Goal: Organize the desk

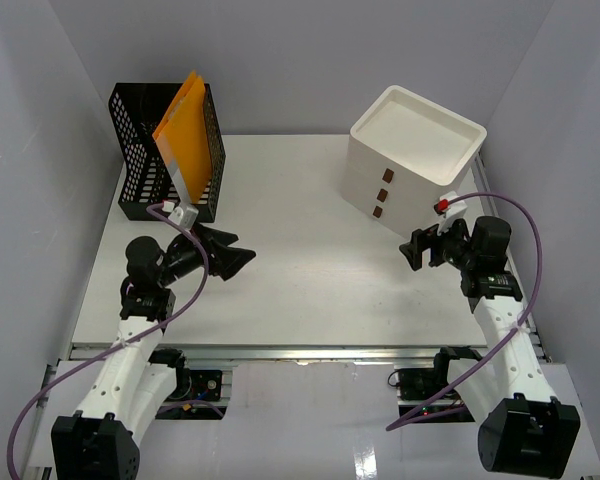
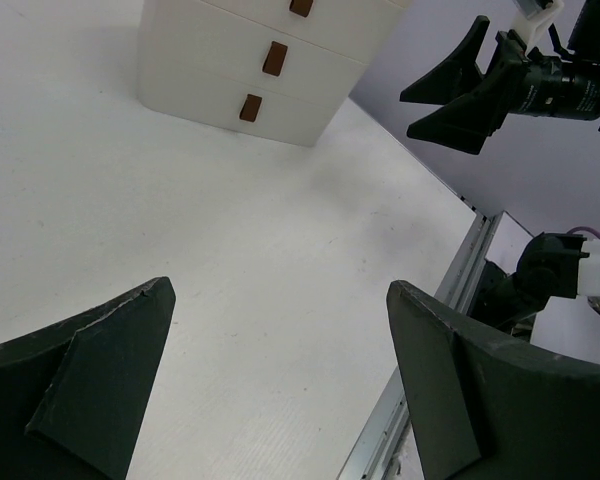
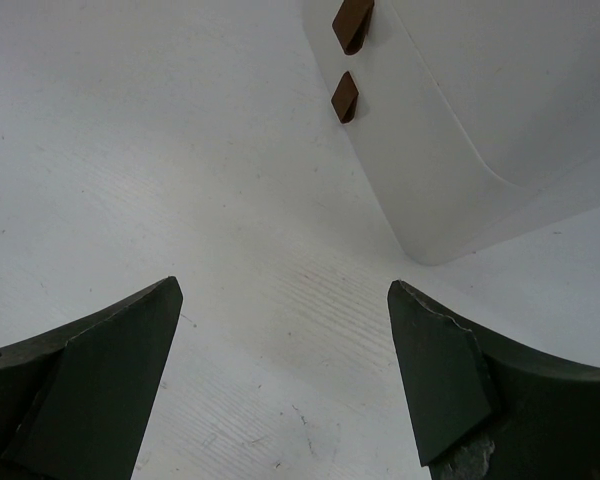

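Observation:
The desk [image 1: 300, 260] is a wide white tabletop with a metal rail [image 1: 300, 352] along its front edge. My left gripper [image 1: 230, 255] is open and empty, held over the left part of the desk and pointing right. In the left wrist view its jaws [image 2: 280, 370] stand wide apart over bare desk [image 2: 230, 250]. My right gripper [image 1: 416, 248] is open and empty, just in front of the white drawer box. In the right wrist view it [image 3: 285, 370] hangs over bare desk [image 3: 180, 150] with nothing between the jaws.
A white three-drawer box [image 1: 412, 160] with brown handles stands at the back right; it shows in both wrist views [image 2: 270, 70] [image 3: 480, 120]. A black mesh file holder [image 1: 165, 150] with an orange folder [image 1: 187, 135] stands at the back left. Grey walls surround the desk.

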